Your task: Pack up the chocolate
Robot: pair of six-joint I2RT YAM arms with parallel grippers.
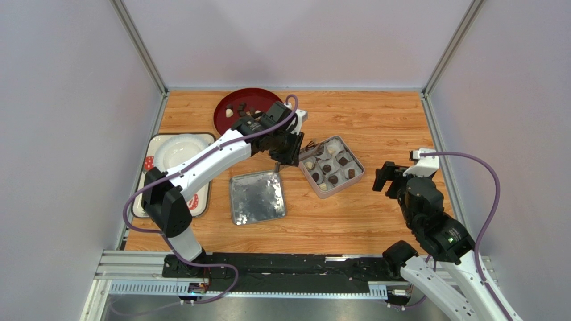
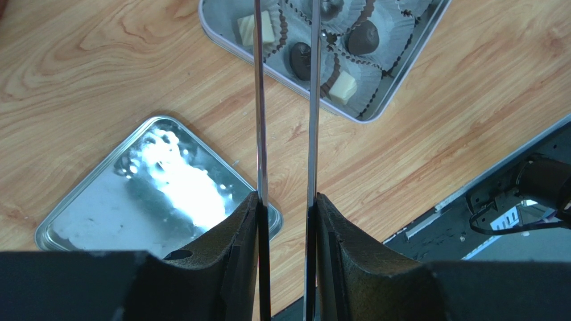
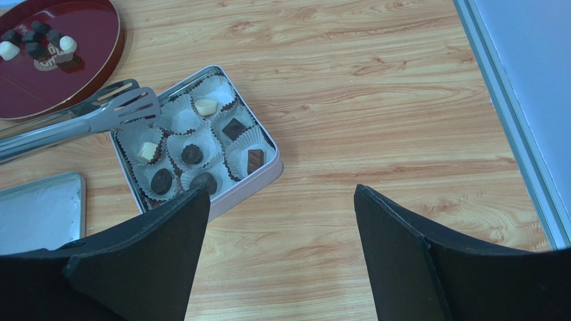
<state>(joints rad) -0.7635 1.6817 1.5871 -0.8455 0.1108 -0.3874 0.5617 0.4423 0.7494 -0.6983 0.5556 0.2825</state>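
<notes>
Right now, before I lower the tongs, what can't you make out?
Left wrist: tips of the tongs, cut off by the top edge.
Top external: chocolate count on the red plate, partly behind the left arm.
Right wrist: near corner of the tin, behind a finger of the right gripper.

Chocolate pieces (image 3: 192, 154) in the tin (image 3: 271, 175): eight, five dark and three cream-white
Chocolate pieces on the red plate (image 3: 87, 67): two white, plus dark ones too bunched to count
Paper cups (image 3: 177, 120): nine, one empty
Tin: one
Lid (image 1: 258, 197): one
Tongs (image 3: 127, 110): one pair
Red plate: one, far edge of the table (image 1: 389, 120)
White dish (image 1: 179, 150): one, left edge
</notes>
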